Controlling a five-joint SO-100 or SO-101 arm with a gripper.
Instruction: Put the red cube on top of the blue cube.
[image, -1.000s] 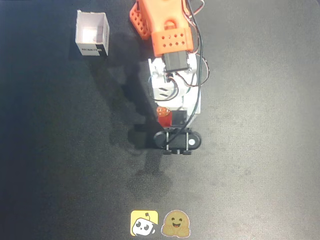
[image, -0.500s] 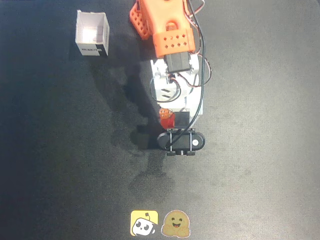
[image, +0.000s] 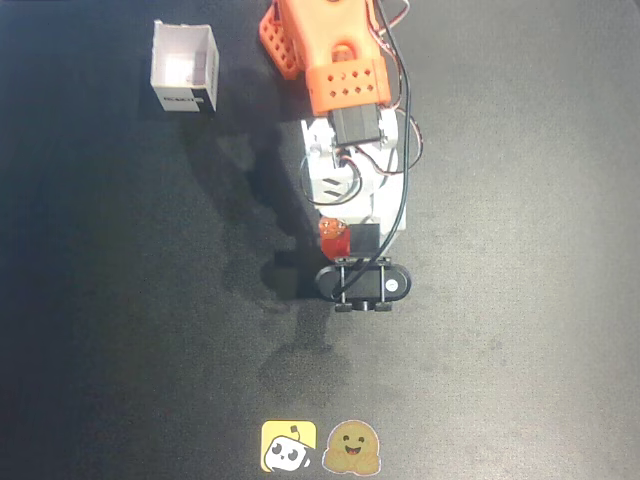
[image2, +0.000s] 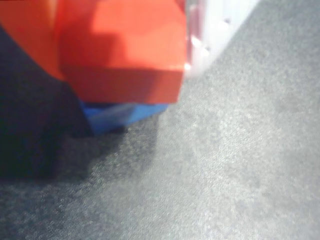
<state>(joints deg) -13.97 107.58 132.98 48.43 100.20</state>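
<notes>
In the wrist view the red cube (image2: 125, 55) fills the upper left of the picture, held between an orange finger (image2: 25, 35) on its left and a white finger (image2: 210, 30) on its right; the tool (image2: 120, 50) is clamped on it. Directly beneath the red cube's lower edge the blue cube (image2: 117, 116) shows as a narrow blue band, sitting on the grey tabletop (image2: 235, 170); the two appear to touch, though whether the red one rests fully on it cannot be told. A dark shadow lies on the tabletop to the left of the blue cube.

In the overhead view the arm (image: 340, 70) reaches down from the top of the picture; the red cube (image: 333, 236) shows as a small red patch at the left of the white wrist, just above the black camera mount (image: 365, 284); the blue cube is hidden under it. A white open box (image: 185, 68) stands well apart at the upper left; two stickers (image: 320, 447) lie at the bottom edge.
</notes>
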